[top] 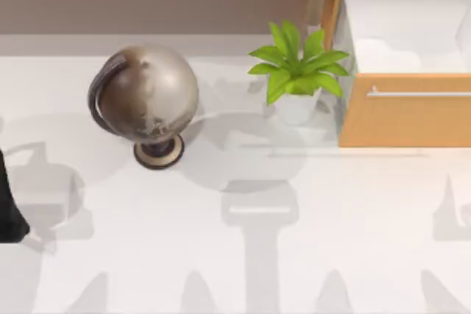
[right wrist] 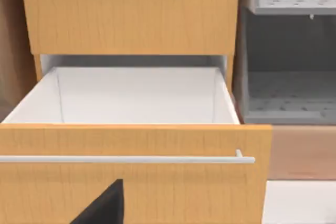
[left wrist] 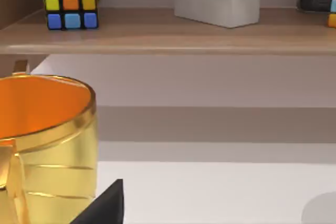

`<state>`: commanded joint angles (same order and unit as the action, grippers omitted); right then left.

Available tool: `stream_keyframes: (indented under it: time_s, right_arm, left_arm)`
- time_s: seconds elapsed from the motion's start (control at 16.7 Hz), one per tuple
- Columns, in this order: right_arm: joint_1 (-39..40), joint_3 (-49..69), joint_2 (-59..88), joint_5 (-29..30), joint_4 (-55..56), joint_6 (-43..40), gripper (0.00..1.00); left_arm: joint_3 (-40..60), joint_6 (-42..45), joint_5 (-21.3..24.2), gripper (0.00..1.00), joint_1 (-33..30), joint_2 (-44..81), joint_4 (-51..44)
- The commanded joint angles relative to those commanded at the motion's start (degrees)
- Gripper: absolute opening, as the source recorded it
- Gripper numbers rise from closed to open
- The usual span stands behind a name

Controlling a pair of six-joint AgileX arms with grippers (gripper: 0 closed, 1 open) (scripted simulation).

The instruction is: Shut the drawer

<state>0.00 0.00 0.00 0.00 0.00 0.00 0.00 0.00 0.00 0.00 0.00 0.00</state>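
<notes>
one drawer (top: 401, 71) is open, and we have to shut it. it sits at the far right of the tabletop (top: 243, 255), pulled out toward us. we can look down into its pale white inside, and nothing seems to lie in there. its orange-tan front (top: 405, 119) is the part nearest us, and a thin silver handle (top: 419, 94) runs along it from side to side.

our right arm is the closer one. in the right wrist view the drawer front (right wrist: 131, 182) is just ahead of the camera, wide and flat, with the handle (right wrist: 126, 159) across it. a dark bit of our right claw (right wrist: 102, 205) pokes in near the front, but we cannot tell if it is spread or pressed together. it does not look like it is touching the wood yet.

the drawer's long side goes left to right, and it slides away from us, into its cabinet (right wrist: 131, 11). so we think the push must go straight ahead on the front, near the middle, so the drawer does not go in crooked.

our left arm (top: 11, 204) waits at the left edge of the tabletop, well apart from the drawer. in its wrist view a gold cup (left wrist: 44, 145) is close by, and a dark bit of the left claw (left wrist: 105, 205) shows. we cannot tell its state either.

a globe (top: 145, 101) and a green plant (top: 296, 71) stand on the tabletop. the plant is just beside the drawer's left side, so we should keep clear of it.
</notes>
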Motion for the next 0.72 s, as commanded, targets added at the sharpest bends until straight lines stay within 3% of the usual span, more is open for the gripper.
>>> stream_keyframes:
  time_s: [0.3,0.72]
  right_arm:
    - [-2.35,1.91,3.83,-1.81,3.14,-0.08,1.00]
    - [-14.29,12.59,31.18,-13.58,20.82,0.37,1.00]
  left_arm:
    - [0.00,0.00,0.00,1.00,0.00,0.00,0.00]
    - [0.00,0.00,0.00,1.00,0.00,0.00,0.00]
